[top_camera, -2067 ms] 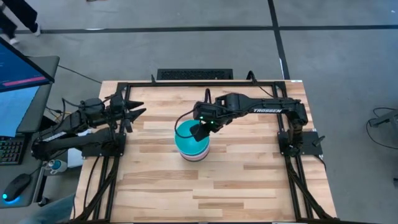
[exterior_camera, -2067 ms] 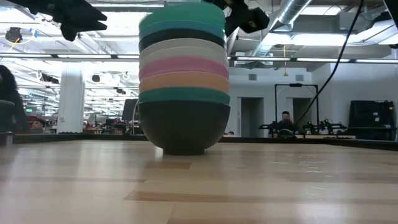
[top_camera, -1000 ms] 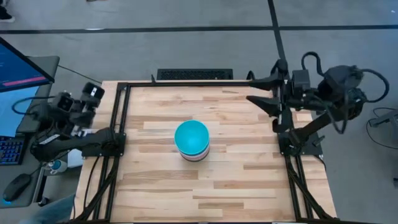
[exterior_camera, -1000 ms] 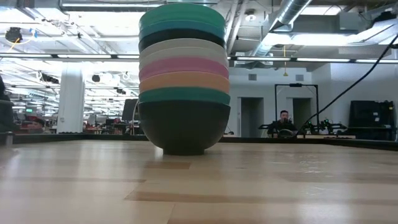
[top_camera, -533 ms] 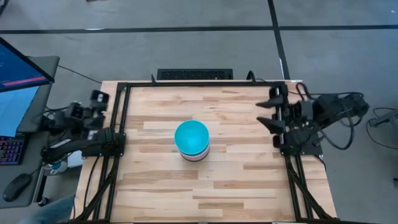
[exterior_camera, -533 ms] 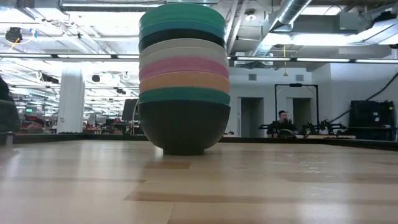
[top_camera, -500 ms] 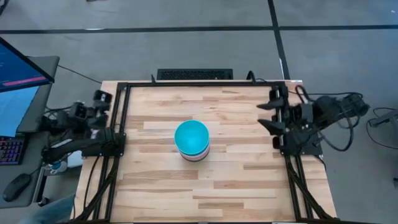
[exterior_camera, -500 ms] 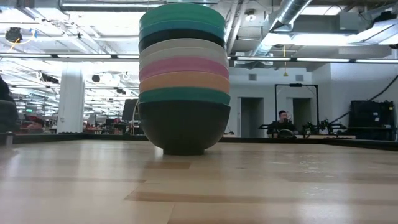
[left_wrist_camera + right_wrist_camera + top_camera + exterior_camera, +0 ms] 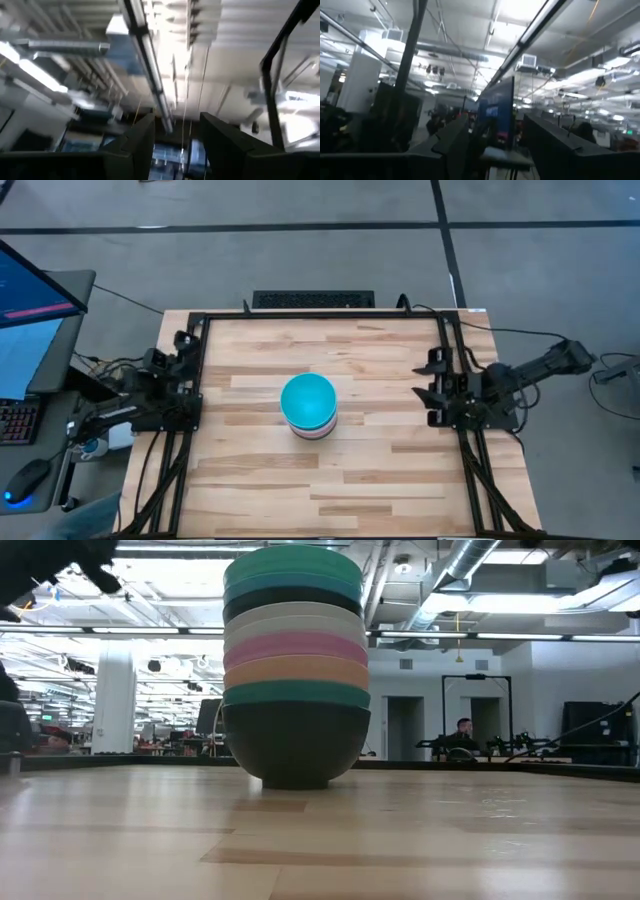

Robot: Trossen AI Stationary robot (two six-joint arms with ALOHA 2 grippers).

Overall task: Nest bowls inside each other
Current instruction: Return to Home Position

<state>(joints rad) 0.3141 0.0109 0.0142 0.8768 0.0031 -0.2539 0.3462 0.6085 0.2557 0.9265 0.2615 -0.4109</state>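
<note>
The bowls stand nested in one stack [image 9: 308,406] at the table's middle, resting on the bottom black bowl [image 9: 296,745]. In the low view the stack [image 9: 296,660] shows rims of green, orange, pink, white, black and turquoise, one above the other. The top bowl is turquoise [image 9: 308,398]. My left gripper [image 9: 183,355] is open and empty at the table's left edge. My right gripper [image 9: 428,380] is open and empty at the right edge. Both wrist views look up at the ceiling; the left fingers [image 9: 140,140] and right fingers [image 9: 452,137] stand apart with nothing between them.
A black metal frame [image 9: 320,312] runs round the table's edges. A monitor [image 9: 35,290] and a keyboard stand off the table's left side. A person [image 9: 461,735] sits in the room far behind the table.
Both arms have drawn back and tilted their grippers up. My right gripper has gone from above the stack up and out to the right edge's middle. My left gripper has come from just inside the left edge out onto it. The stack has stayed still.
</note>
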